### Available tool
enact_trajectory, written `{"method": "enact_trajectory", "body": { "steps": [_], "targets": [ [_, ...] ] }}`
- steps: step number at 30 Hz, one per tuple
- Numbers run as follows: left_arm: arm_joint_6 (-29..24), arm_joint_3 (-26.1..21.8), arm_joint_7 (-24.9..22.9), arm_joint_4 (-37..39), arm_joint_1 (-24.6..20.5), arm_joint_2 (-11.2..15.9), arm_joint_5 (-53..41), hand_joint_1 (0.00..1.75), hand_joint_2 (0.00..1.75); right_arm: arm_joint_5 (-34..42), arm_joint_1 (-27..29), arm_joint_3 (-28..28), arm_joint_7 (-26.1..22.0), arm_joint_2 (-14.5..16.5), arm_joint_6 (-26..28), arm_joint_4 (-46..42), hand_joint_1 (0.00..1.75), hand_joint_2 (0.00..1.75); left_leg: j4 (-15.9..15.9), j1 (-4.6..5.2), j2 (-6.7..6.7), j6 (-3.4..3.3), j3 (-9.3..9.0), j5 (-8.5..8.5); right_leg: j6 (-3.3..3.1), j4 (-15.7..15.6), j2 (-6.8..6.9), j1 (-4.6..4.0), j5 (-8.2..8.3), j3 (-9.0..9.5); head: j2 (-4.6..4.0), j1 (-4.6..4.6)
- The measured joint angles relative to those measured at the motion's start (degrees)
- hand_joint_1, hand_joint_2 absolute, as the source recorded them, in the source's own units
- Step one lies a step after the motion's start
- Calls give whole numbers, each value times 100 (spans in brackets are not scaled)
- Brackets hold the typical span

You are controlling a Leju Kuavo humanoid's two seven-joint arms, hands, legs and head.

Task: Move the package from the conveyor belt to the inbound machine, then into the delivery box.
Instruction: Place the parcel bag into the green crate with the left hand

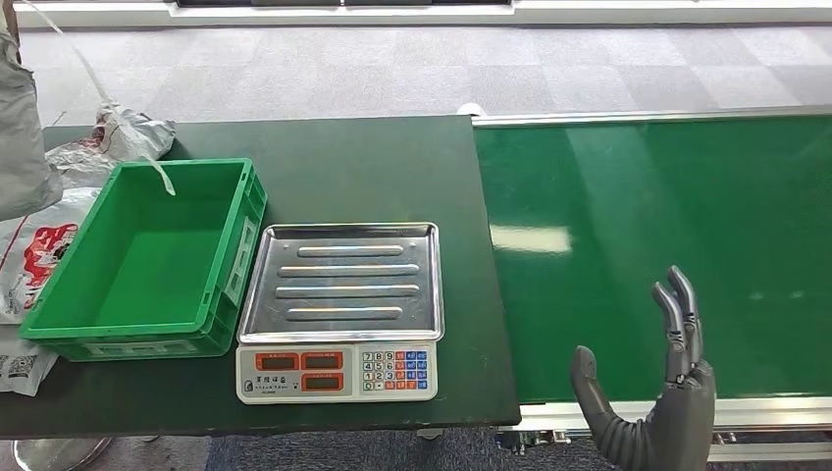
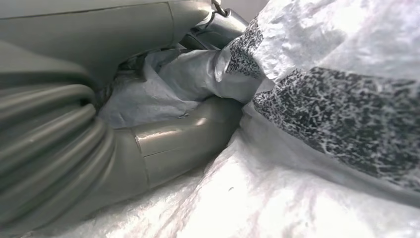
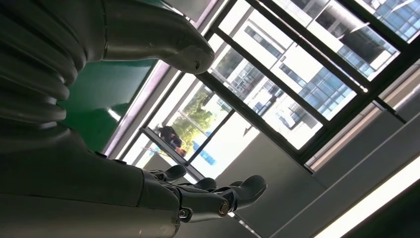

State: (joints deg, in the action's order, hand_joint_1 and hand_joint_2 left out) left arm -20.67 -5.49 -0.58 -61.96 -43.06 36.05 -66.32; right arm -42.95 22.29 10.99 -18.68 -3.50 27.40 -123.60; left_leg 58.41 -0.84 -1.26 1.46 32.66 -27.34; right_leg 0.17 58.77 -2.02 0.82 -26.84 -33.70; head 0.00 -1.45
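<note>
A grey plastic package (image 1: 18,137) hangs at the far left edge of the head view, above the table's left end. In the left wrist view my left hand (image 2: 74,124) grips this crumpled grey-white package (image 2: 322,99), its thumb pressed into the wrap. The inbound machine is a scale (image 1: 338,371) with a bare steel tray (image 1: 343,285). To its left stands the delivery box, a green crate (image 1: 147,255), with nothing inside. My right hand (image 1: 657,392) is held open, fingers pointing up, over the near edge of the green conveyor belt (image 1: 667,226); in the right wrist view the right hand (image 3: 198,196) holds nothing.
Other white and grey bags (image 1: 108,137) lie on the dark table (image 1: 373,167) behind and left of the crate, one with red print (image 1: 34,255). A thin white strip (image 1: 162,177) dangles over the crate's back rim. The belt carries no package.
</note>
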Motion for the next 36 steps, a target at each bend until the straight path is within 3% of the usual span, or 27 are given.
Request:
{"method": "enact_trajectory", "body": {
  "steps": [7, 19, 24, 27, 28, 31, 32, 36],
  "targets": [
    [15, -321, -30, 531, 314, -26, -249, 175, 175, 104, -35, 3, -64, 0, -9, 2, 0, 175, 2, -1, -1, 0, 3, 0, 0, 0, 2, -1, 0, -5, 0, 0],
    [71, -475, -46, 772, 415, -64, -266, 175, 175, 114, -63, 16, -69, 0, -51, 5, 0, 175, 2, 1, -1, 0, 3, -1, 0, 0, 2, 1, 0, -3, 0, 1],
    [246, -658, -32, 861, 905, -205, -286, 170, 175, 127, -127, 33, -75, 0, -207, 31, 0, 175, 2, 0, 5, 0, 2, -1, 0, -1, -7, 3, 0, -9, 0, 0],
    [578, -837, 221, 909, 1213, -406, -19, 161, 175, 126, -144, 33, -92, 0, -302, 33, 0, 175, 2, 8, -1, 0, 1, -1, 1, -1, -3, 6, 0, -6, 0, -1],
    [818, -921, 385, 915, 1342, -509, 193, 144, 175, 134, -146, 33, -99, 0, -324, 33, 0, 175, 2, 10, -2, 0, 0, -1, 1, -1, -3, 8, -1, -5, 0, -1],
    [1620, -1070, 878, 846, 1764, -810, 1008, 38, 175, 179, -138, 33, -144, 0, -341, 33, 0, 175, 4, 8, 1, -1, 5, -1, 2, -1, -4, 6, 0, -11, 0, 0],
    [1853, -1077, 965, 794, 1874, -883, 1253, 16, 175, 193, -135, 33, -160, 0, -340, 34, 0, 175, 5, 7, 2, -1, 8, -1, 2, -1, -4, 6, 1, -13, 0, 1],
    [2515, -1075, 1107, 515, 2174, -1045, 1925, 9, 175, 187, -128, 33, -173, 0, -333, 58, 0, 175, 6, 8, 2, -2, 11, -2, 4, -2, -4, 7, 2, -15, 0, 0]
  ]
}}
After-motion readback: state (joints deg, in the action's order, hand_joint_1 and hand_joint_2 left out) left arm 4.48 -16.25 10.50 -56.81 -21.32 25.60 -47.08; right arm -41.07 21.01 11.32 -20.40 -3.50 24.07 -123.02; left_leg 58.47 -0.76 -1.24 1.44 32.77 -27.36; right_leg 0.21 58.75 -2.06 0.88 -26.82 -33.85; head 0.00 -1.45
